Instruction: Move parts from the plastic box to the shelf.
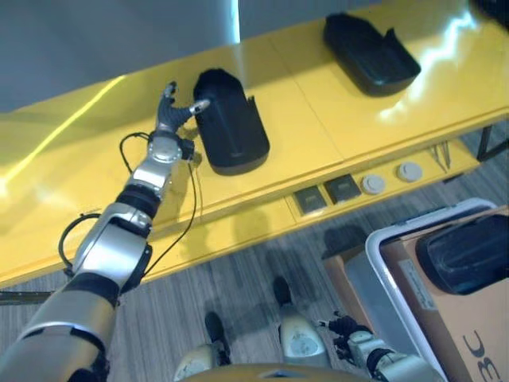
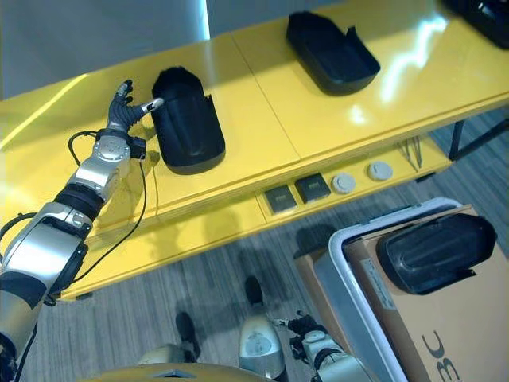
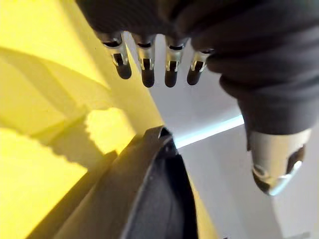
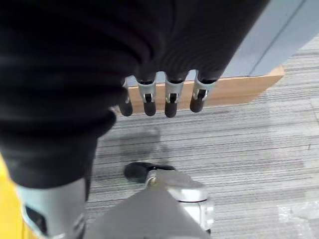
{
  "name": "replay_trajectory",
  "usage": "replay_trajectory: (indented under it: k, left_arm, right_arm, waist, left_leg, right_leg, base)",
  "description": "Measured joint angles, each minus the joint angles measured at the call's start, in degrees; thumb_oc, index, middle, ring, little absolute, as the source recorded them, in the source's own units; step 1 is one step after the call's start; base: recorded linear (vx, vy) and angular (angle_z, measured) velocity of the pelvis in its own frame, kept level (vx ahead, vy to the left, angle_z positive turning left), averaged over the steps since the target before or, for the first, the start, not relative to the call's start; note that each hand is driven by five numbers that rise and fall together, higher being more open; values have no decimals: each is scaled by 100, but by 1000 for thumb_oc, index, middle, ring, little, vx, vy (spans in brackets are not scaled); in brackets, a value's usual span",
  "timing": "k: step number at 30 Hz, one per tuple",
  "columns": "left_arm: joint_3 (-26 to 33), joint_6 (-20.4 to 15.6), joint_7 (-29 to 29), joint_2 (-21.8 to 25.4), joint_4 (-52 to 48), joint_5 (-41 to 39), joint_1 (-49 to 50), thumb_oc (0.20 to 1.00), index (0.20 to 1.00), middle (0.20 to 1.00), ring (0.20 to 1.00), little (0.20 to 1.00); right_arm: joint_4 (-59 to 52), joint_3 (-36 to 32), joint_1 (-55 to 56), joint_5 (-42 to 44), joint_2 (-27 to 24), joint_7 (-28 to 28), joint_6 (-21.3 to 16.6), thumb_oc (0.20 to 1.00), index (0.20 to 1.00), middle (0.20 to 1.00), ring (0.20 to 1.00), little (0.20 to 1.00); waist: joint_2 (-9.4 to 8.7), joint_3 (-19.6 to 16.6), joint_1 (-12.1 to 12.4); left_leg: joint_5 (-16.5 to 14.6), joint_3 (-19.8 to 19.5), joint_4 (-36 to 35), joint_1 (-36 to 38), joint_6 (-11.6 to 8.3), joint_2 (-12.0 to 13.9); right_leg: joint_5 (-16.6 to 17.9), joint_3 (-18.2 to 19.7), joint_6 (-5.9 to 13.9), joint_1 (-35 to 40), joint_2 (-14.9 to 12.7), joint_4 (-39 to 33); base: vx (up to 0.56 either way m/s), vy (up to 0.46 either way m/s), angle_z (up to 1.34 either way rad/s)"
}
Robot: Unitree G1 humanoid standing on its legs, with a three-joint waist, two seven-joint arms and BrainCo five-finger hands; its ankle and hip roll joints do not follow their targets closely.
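Observation:
Two black moulded parts lie on the yellow shelf [image 1: 318, 119]: one at the left [image 1: 231, 119], another further right [image 1: 370, 52]. My left hand [image 1: 169, 114] is beside the left part's far end, open, with straight fingers [image 3: 147, 69] and its thumb [image 3: 276, 164] clear of the part. A third black part [image 2: 433, 251] lies in the white-rimmed plastic box [image 2: 350, 231] at the lower right. My right hand [image 1: 343, 330] hangs low beside that box over the carpet, its fingers [image 4: 169, 99] relaxed and holding nothing.
On the shelf's lower front ledge sit two dark square pieces [image 1: 326, 193] and two grey round discs [image 1: 372, 185]. Thin metal tools [image 1: 441, 155] lie near the ledge's right end. A brown cardboard sheet [image 1: 469, 334] lines the box. Another dark part [image 2: 485, 12] shows at the far right.

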Motion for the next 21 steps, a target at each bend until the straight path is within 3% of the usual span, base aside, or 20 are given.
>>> replay_trajectory:
  k: [2, 6, 7, 8, 12, 15, 17, 21]
  left_arm:
    - [6, 2, 16, 2, -149, 4, 209, 1000, 1000, 1000, 1000, 1000]
    - [768, -150, 64, 233, -4041, 257, 2454, 1000, 1000, 1000, 1000, 1000]
    - [657, -384, 46, 238, -4493, 421, 2843, 573, 573, 573, 573, 573]
    - [614, -422, 15, 245, -4541, 475, 2935, 200, 200, 200, 200, 200]
    - [872, -484, -399, 415, -5334, 387, 3975, 200, 200, 200, 200, 200]
    - [531, -509, -1044, 233, -5853, 153, 4577, 200, 200, 200, 200, 200]
    - [332, -507, -1290, 222, -5850, 76, 4591, 200, 200, 200, 200, 200]
    - [-270, -439, -1857, 128, -5775, -224, 4740, 200, 200, 200, 200, 200]
  right_arm:
    - [0, -5, 105, -1, 70, 26, -3, 1000, 1000, 1000, 1000, 1000]
    - [-83, -514, 345, -4, 63, 125, -5, 1000, 1000, 1000, 1000, 1000]
    - [-112, -539, 561, -3, 45, 121, -3, 1000, 1000, 1000, 1000, 1000]
    - [-59, -543, 733, -4, 50, 125, 23, 1000, 1000, 1000, 1000, 1000]
    - [-1, -670, 1058, -5, 209, 153, 71, 1000, 1000, 1000, 1000, 1000]
    - [-2, -728, 1197, -6, 282, 155, 65, 1000, 1000, 1000, 1000, 1000]
    - [-10, -714, 1178, -10, 291, 162, 66, 1000, 1000, 1000, 1000, 1000]
    - [-15, -656, 1152, -31, 212, 162, 56, 1000, 1000, 1000, 1000, 1000]
  waist:
    - [-29, -292, 46]
    - [-77, -451, 196]
    - [-114, -535, 301]
    - [-163, -600, 429]
    - [-358, -836, 527]
    - [-456, -977, 537]
    - [-452, -987, 511]
    - [-273, -1077, 329]
  left_leg:
    - [-12, -83, 0, 19, -13, 21]
    - [-94, -223, 0, 313, -31, 25]
    - [-101, -272, 0, 382, -23, 26]
    - [-114, -304, 0, 396, -21, 27]
    - [-162, -300, 0, 447, 31, 5]
    - [-180, -282, -1, 522, 49, -22]
    - [-179, -267, -1, 519, 54, -28]
    - [-180, -233, -2, 465, 50, -10]
  right_leg:
    - [-37, -44, -18, 52, 13, 0]
    - [-131, -182, -3, 457, 2, 37]
    - [-181, -182, -5, 517, 10, 0]
    - [-202, -240, 2, 565, 2, 1]
    - [-268, -251, 18, 624, -33, -1]
    - [-247, -193, -4, 670, -44, -1]
    - [-248, -170, 0, 660, -47, -1]
    - [-258, -131, 18, 626, -30, -2]
  base:
    - [41, -6, 14]
    - [45, 7, 17]
    - [55, 13, 25]
    - [38, 7, 24]
    - [53, 15, 4]
    - [6, 8, -6]
    - [-8, 10, -6]
    - [-7, 7, -5]
